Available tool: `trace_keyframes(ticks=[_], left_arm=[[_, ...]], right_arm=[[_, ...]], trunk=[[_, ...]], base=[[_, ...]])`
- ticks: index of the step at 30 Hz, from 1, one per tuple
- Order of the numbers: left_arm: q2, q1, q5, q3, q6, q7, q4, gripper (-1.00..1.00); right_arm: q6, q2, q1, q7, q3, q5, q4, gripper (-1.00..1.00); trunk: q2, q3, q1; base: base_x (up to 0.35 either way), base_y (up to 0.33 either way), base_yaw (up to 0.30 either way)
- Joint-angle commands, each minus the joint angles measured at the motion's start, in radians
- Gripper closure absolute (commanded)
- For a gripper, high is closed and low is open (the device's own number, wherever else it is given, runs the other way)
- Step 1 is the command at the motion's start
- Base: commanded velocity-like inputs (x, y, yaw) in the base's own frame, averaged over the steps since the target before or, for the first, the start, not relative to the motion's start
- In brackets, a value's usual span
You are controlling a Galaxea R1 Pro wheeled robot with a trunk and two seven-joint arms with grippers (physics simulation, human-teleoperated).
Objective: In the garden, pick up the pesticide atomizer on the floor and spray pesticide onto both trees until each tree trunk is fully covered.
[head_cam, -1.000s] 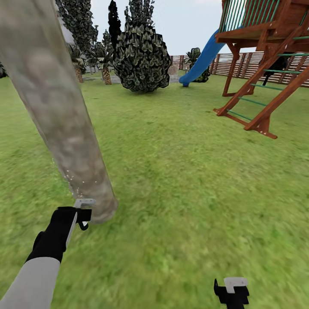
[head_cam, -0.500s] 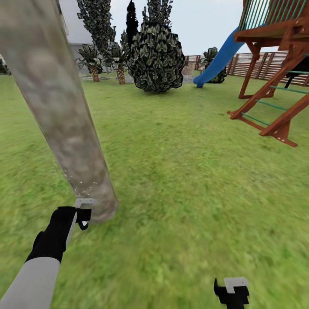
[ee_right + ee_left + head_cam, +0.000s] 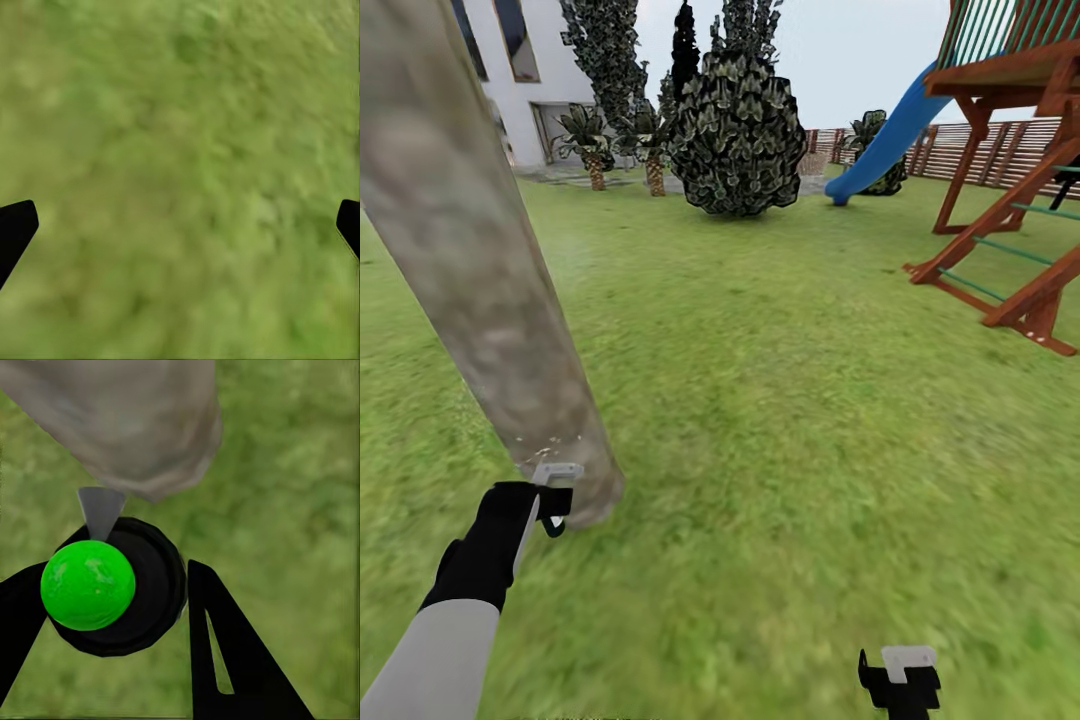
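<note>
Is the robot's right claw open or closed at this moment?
Open. The right gripper has its two dark fingertips far apart, with bare grass between.

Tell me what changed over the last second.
The camera panned left: the play set and bush slid right, and a white house came into view. The left gripper stays shut on the atomizer, aimed at the tree trunk base. The right gripper stays open.

Left pincer [image 3: 112, 607] clamped, right pincer [image 3: 180, 225] spread wide.
</note>
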Motion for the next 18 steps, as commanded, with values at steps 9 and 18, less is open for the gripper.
trace_keyframes(ticks=[9, 18], left_arm=[[0.021, -0.001, 0.059, 0.06, 0.002, -0.024, -0.007, 1.0], [0.042, -0.06, 0.064, -0.002, 0.037, -0.026, -0.034, 1.0]], right_arm=[[0.004, 0.0, 0.0, -0.011, 0.004, 0.01, 0.001, -1.0], [0.004, -0.004, 0.0, -0.011, 0.003, 0.01, 0.001, -1.0]], trunk=[[0.0, -0.001, 0.0], [0.0, -0.001, 0.0]], base=[[0.005, -0.104, 0.275], [0.0, 0.0, 0.143]])
